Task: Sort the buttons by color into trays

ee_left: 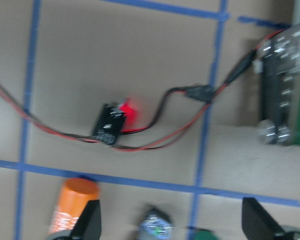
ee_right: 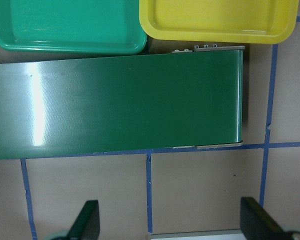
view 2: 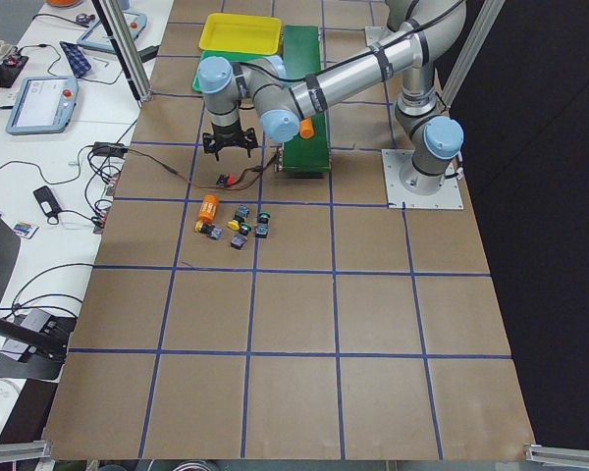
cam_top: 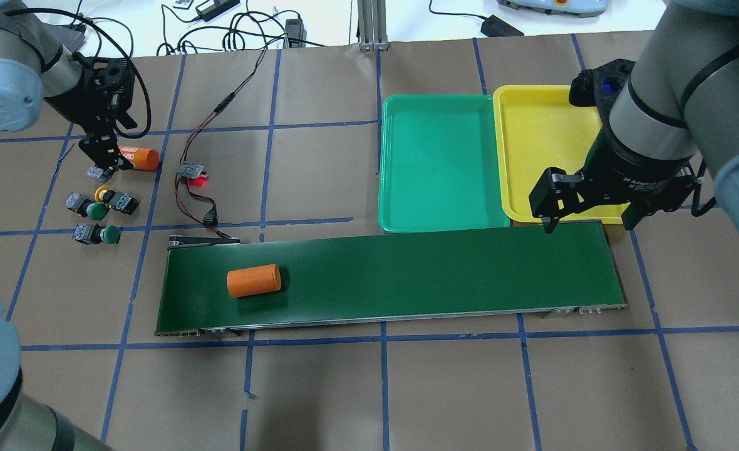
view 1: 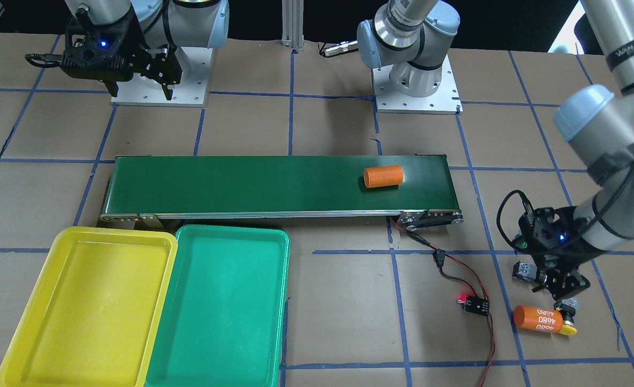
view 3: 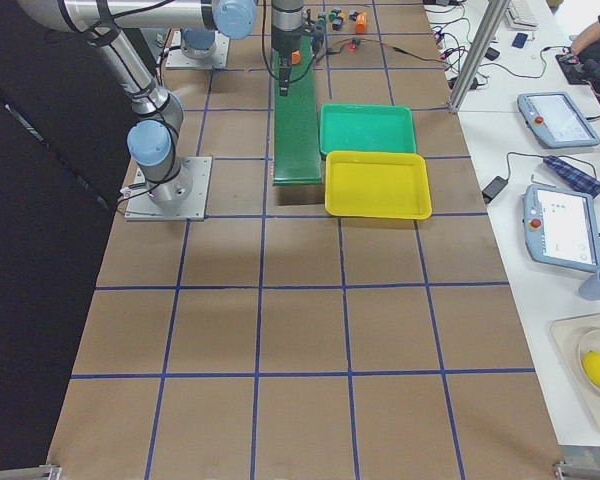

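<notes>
Several buttons lie on the table beyond the belt's end: a yellow-capped one (cam_top: 111, 196), two green-capped ones (cam_top: 87, 208) (cam_top: 97, 233), and one grey-blocked button (cam_top: 98, 171) (ee_left: 154, 227) right under my left gripper (cam_top: 104, 158) (ee_left: 172, 222). That gripper is open, one finger on each side of that button and above it. My right gripper (cam_top: 585, 216) (ee_right: 170, 225) hangs open and holds nothing, over the belt's other end beside the yellow tray (cam_top: 551, 125). The green tray (cam_top: 441, 163) adjoins it. Nothing lies in either tray.
An orange cylinder (cam_top: 253, 280) lies on the dark-green conveyor belt (cam_top: 407, 275). Another orange cylinder marked 4680 (cam_top: 139, 158) sits beside the left gripper. A small board with a red light (cam_top: 194, 172) and its wires lie between the buttons and the belt.
</notes>
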`<action>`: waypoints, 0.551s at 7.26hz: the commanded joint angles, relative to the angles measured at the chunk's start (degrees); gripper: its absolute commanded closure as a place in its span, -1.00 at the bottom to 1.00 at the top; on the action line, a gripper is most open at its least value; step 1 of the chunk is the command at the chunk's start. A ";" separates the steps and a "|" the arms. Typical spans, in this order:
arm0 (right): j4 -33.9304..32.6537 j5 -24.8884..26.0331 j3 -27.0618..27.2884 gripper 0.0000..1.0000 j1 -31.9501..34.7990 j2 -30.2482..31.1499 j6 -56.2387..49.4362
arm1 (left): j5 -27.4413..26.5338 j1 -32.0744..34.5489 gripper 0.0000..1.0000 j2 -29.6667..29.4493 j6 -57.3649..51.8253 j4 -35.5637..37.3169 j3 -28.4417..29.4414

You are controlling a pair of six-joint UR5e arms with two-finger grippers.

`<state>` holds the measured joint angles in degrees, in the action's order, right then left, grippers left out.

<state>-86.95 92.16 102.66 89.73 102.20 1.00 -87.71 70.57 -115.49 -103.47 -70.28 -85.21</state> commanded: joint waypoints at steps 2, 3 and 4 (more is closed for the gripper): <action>0.20 0.04 0.00 -1.00 0.00 0.11 0.14 | -3.08 -1.92 -1.00 -9.74 -5.34 8.56 4.26; 0.12 -0.05 0.09 -1.00 0.00 0.02 0.23 | -3.17 -2.01 -1.00 -11.14 -5.69 8.93 4.18; 0.03 -0.05 0.00 -1.00 0.00 -0.07 0.23 | -2.99 -2.10 -1.00 -12.03 -5.69 9.20 3.39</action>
<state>-86.83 92.14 102.69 89.74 102.22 1.19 -90.73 68.64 -126.01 -108.93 -61.88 -81.29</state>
